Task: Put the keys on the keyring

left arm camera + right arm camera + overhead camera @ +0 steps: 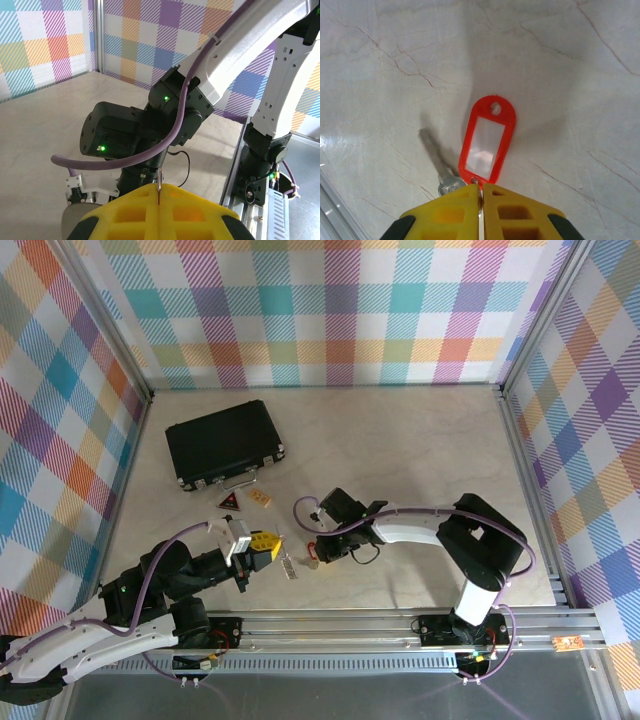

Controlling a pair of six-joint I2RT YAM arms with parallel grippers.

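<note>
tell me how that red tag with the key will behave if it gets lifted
Probably floppy: the tag and key splay at different angles from one joint, right where the shut right claw pinches, so each would likely dangle and swing. Likely light: thin plastic and a slim blade. The flat key may slide on the smooth table if pushed.
</note>
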